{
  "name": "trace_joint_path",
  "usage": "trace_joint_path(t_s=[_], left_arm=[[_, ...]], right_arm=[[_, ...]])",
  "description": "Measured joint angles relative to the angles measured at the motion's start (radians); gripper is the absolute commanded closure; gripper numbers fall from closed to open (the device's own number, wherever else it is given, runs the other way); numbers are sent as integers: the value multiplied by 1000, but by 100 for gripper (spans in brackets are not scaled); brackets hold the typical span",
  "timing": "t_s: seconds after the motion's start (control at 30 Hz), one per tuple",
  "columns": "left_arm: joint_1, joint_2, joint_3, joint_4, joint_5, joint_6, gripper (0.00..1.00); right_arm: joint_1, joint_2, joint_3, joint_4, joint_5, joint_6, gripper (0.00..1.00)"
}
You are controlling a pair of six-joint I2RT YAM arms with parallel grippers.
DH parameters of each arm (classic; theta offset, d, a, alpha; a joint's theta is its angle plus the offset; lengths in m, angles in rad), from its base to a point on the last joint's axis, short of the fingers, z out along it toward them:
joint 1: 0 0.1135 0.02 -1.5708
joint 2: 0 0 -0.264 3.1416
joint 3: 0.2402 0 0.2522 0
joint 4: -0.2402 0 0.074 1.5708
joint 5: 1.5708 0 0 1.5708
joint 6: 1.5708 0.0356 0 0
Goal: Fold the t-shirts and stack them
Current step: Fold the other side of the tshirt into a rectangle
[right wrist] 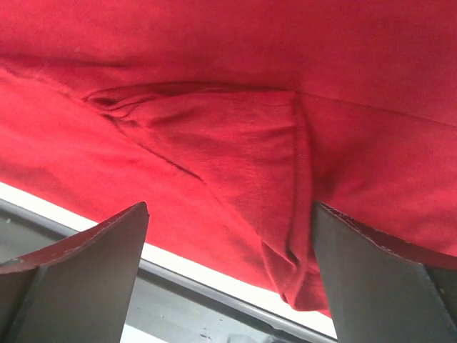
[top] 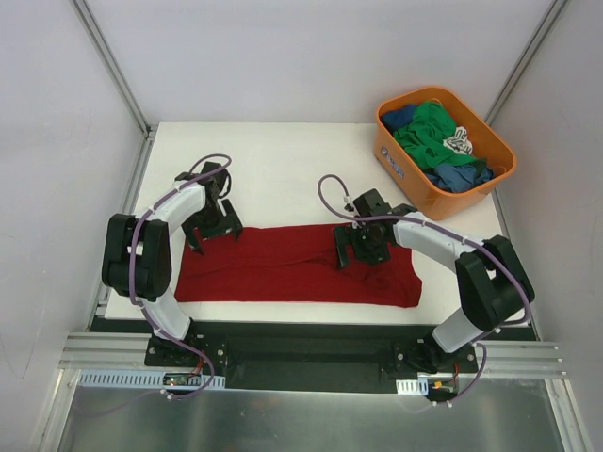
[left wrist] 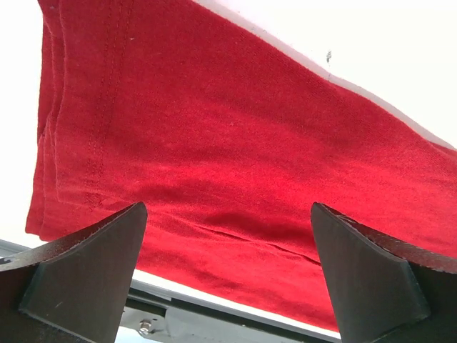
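Both sets of jaws stand apart, empty: left gripper at the dark red t-shirt's left end, right gripper seemingly past its middle; its long axis runs left-right.

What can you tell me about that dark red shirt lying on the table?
The dark red t-shirt is soft knit cloth, folded into a long flat band across the near part of the white table. A sleeve lies tucked over it toward the right; stitched hem lines show at the left. The open left end effector and right end effector hang over it, gripping nothing.
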Motion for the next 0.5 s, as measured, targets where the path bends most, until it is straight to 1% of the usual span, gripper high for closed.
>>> trace_joint_path(t_s=[0.17, 0.3, 0.4, 0.5], left_arm=[[0, 0, 0, 1, -4, 2, 1], [0, 3, 0, 1, -7, 3, 1], [0, 3, 0, 1, -10, 3, 1], [0, 4, 0, 1, -11, 3, 1]], right_arm=[[9, -1, -18, 30, -77, -47, 3], [53, -40, -33, 31, -132, -108, 3], [112, -66, -43, 28, -183, -143, 3], [205, -89, -58, 5, -206, -169, 3]])
